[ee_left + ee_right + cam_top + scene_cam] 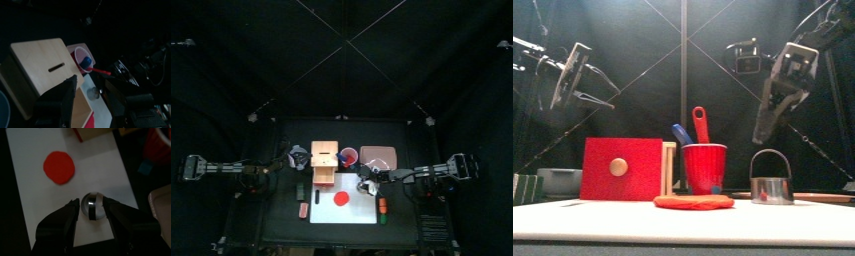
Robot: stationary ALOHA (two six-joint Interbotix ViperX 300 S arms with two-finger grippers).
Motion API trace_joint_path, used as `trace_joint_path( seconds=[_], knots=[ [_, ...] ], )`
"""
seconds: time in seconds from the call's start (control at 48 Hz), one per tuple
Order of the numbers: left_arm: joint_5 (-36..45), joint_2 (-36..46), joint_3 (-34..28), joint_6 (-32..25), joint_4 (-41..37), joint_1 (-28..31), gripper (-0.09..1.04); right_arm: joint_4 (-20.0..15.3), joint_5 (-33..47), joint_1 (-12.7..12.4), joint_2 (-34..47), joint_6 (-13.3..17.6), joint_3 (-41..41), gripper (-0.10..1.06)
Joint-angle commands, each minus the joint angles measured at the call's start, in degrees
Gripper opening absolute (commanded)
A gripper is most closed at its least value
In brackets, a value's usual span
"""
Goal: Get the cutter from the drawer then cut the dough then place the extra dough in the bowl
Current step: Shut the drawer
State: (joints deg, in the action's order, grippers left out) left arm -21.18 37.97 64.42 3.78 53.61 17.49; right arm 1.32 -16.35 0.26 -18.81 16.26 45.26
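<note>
Though tiny overhead, cutter (770, 188) upright frontally.

Above the dough (694, 202) at lower centre is clear; wooden box (627, 170) and red cup (704, 168) stand behind, cutter (770, 190) right.

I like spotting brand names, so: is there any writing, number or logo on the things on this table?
None can be read: the wooden box, red cup, metal cutter, red dough and white cutting board all show plain surfaces.
</note>
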Motion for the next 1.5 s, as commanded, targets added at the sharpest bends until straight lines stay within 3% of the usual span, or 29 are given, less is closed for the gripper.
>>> trace_joint_path(
  seconds=[0.021,0.271,0.438,0.583,0.917,1.229,1.5],
  knots=[
    [3.87,-3.43,-5.01,-0.26,-0.09,4.13,0.76,1.14,3.43,0.18,-0.88,0.09,-4.04,0.77],
    [13.36,-13.62,-12.30,-0.26,-0.26,11.78,0.59,3.43,12.22,1.76,7.12,0.26,-8.44,0.65],
    [13.45,-18.11,-15.12,0.00,0.44,15.29,0.39,4.22,15.64,3.16,13.54,-0.09,-13.36,0.50],
    [13.97,-21.62,-17.23,-0.26,1.67,16.08,0.30,5.19,16.26,3.52,19.69,-0.53,-17.49,0.45],
    [19.25,-30.41,-23.03,-0.35,1.41,16.44,0.29,7.47,11.78,4.22,29.88,0.00,-28.48,0.45],
    [22.32,-32.96,-23.55,-0.26,1.05,16.61,0.29,9.23,3.52,3.78,36.47,0.00,-35.16,0.45],
    [23.55,-32.96,-22.76,-0.44,0.70,16.79,0.29,10.46,0.44,0.09,38.85,0.44,-38.23,0.45]
  ],
)
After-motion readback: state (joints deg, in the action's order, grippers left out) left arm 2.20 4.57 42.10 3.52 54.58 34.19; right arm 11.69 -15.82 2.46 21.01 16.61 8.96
